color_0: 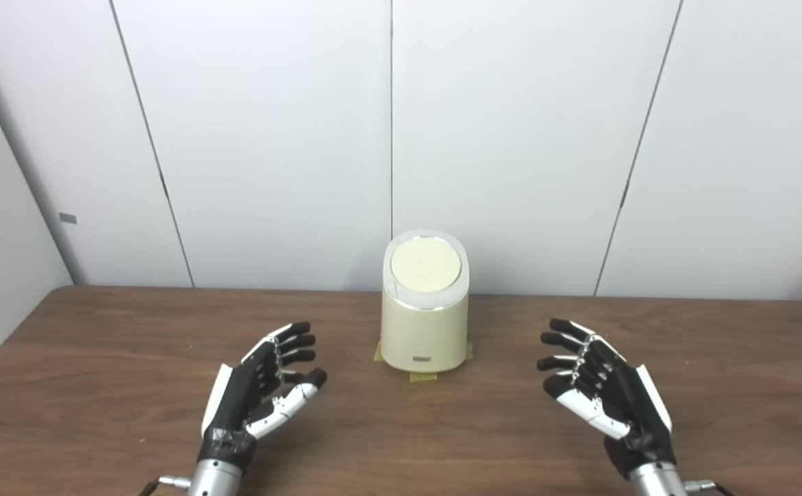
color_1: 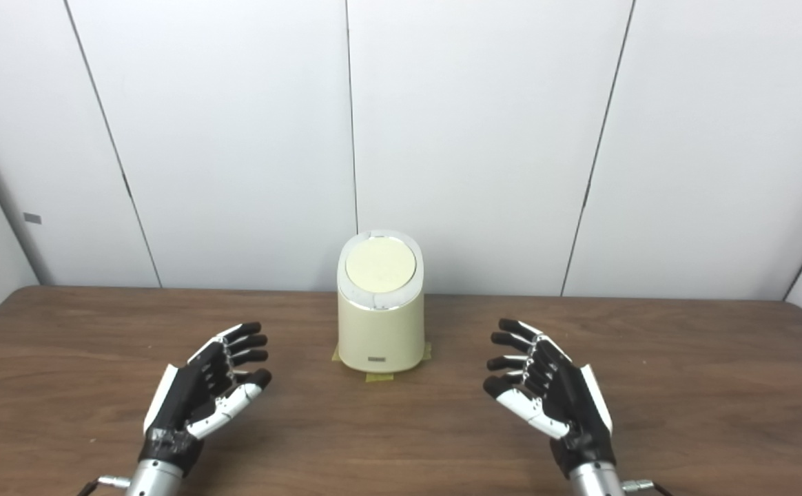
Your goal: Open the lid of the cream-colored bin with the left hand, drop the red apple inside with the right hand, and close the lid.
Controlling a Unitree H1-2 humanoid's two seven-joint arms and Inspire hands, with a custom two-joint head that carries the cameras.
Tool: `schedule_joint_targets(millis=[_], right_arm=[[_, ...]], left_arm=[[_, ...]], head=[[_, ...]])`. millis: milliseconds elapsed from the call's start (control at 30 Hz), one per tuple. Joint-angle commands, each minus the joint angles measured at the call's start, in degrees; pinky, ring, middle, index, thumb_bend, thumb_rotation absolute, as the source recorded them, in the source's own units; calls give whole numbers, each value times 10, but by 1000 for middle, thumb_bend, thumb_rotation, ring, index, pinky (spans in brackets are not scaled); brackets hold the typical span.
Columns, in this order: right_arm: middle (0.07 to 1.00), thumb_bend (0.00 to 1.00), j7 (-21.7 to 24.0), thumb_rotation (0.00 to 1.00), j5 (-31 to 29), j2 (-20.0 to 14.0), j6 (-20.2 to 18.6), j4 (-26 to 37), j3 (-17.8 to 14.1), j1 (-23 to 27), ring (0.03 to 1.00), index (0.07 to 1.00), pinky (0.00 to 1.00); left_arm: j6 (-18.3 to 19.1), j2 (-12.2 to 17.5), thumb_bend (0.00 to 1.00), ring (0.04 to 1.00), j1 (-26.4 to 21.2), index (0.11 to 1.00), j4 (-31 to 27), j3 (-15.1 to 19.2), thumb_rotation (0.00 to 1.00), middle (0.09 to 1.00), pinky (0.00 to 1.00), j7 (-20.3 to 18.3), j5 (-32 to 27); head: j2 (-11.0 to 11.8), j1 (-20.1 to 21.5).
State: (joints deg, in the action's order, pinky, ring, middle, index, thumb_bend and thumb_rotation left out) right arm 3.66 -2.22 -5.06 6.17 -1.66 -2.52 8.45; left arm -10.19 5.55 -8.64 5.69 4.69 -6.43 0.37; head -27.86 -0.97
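A cream-colored bin (color_0: 425, 324) stands upright near the back middle of the wooden table (color_0: 98, 358), held down by yellowish tape at its base. Its round lid (color_0: 425, 265) lies shut inside a white rim. My left hand (color_0: 260, 389) is open and empty, palm inward, to the bin's front left and apart from it. My right hand (color_0: 601, 389) is open and empty to the bin's front right, also apart from it. No red apple shows in either view.
White wall panels (color_0: 511, 138) stand right behind the table's back edge, close to the bin. The table's brown surface spreads to both sides and in front of the bin.
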Motion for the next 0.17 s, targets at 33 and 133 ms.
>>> schedule_joint_targets(millis=[33,133], right_arm=[[751,825,4,435,-5,-6,13,25,-1,11,633,762,480],[765,798,9,412,-7,-7,20,24,0,7,650,771,488]], left_arm=[[-24,1,627,737,-16,792,-9,-2,258,779,574,1,-18],[-22,3,639,741,-14,793,-10,-5,260,781,594,-1,-23]], head=[[0,-1],[-3,2]])
